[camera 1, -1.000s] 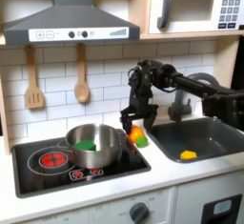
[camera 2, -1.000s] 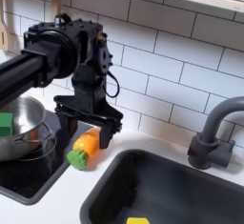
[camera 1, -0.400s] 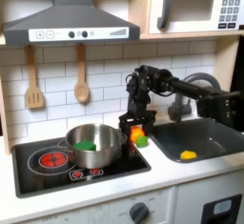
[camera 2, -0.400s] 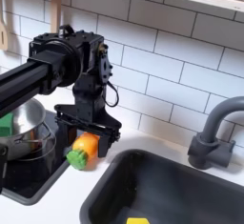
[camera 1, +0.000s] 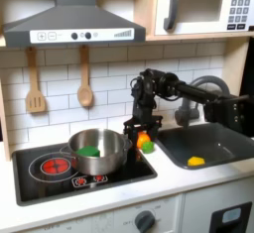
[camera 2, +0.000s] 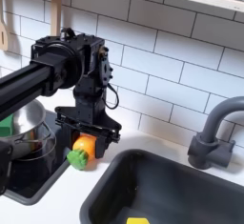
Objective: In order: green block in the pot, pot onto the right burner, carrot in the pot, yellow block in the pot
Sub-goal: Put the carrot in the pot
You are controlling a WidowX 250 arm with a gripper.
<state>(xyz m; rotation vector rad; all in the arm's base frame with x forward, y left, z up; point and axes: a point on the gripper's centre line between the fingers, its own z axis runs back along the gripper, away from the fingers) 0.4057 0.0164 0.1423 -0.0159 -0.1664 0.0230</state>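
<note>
Since a second ago the arm has been sinking lower, bringing the gripper point(camera 1: 140, 135) down over the carrot point(camera 1: 143, 141).

In the first exterior view, the black fingers are covering most of that one carrot, leaving only an orange patch and the green tip showing just beside the right burner. One pot point(camera 1: 97, 150) is sitting on the stove point(camera 1: 50, 174) with one green block point(camera 1: 90, 151) lying inside it. One yellow block point(camera 1: 195, 161) is resting in the sink point(camera 1: 203, 144).

In the second exterior view, the gripper point(camera 2: 88, 132) is standing spread, one finger at each side of the carrot point(camera 2: 82, 150); whether they are touching it is hard to tell. The pot point(camera 2: 24, 131) is being cut off by the second exterior view's left edge, and the yellow block point(camera 2: 137, 221) is barely peeking above the bottom edge inside the sink point(camera 2: 172, 185).
</note>
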